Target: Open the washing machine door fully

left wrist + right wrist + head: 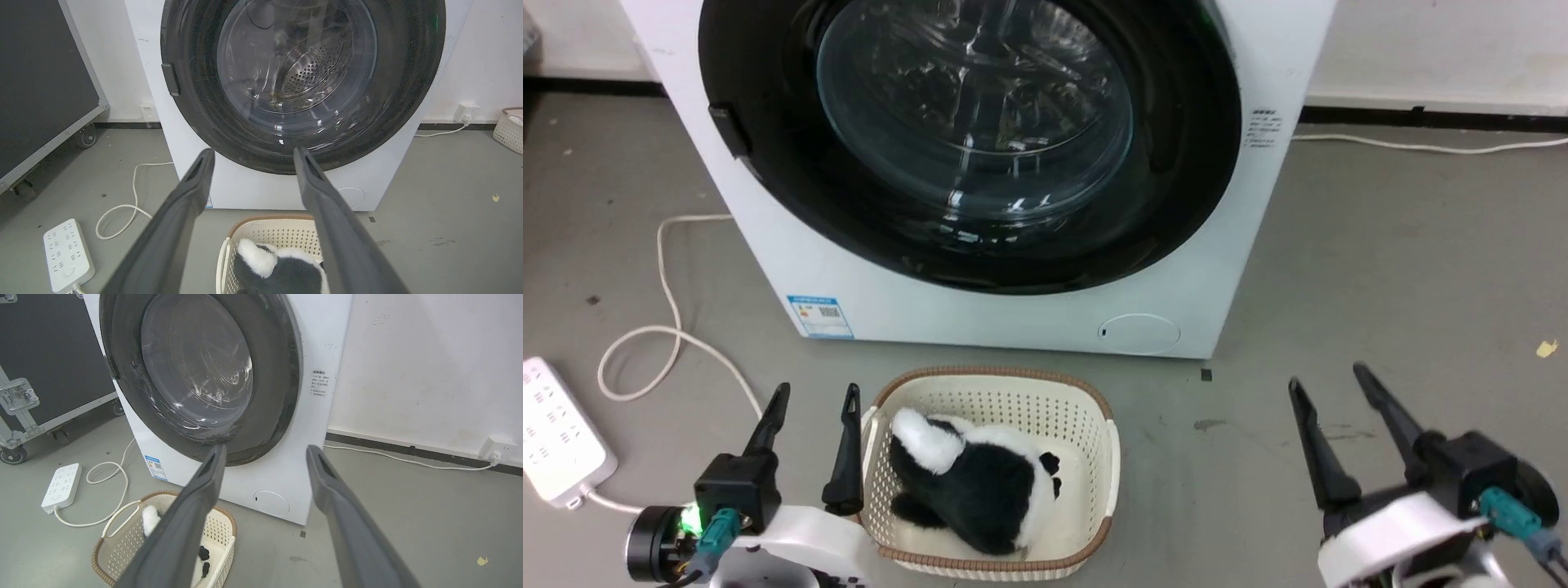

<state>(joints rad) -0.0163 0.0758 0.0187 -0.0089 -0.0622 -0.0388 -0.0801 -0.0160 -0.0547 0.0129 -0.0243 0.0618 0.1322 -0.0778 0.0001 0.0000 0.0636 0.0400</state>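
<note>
The washing machine door, a glossy black disc with a clear glass bowl centre, lies flat against the white machine front, closed, with a small black handle tab on its left edge. The same door faces the left wrist view and fills the upper left of the right wrist view. My left gripper stands open low at the left, beside the basket, nothing between its fingers. My right gripper stands open low at the right over bare floor. Both are well short of the machine.
A cream basket holding a black-and-white plush toy sits on the floor before the machine. A white power strip and cable lie at the left. A black wheeled case stands left of the machine. Grey floor spreads to the right.
</note>
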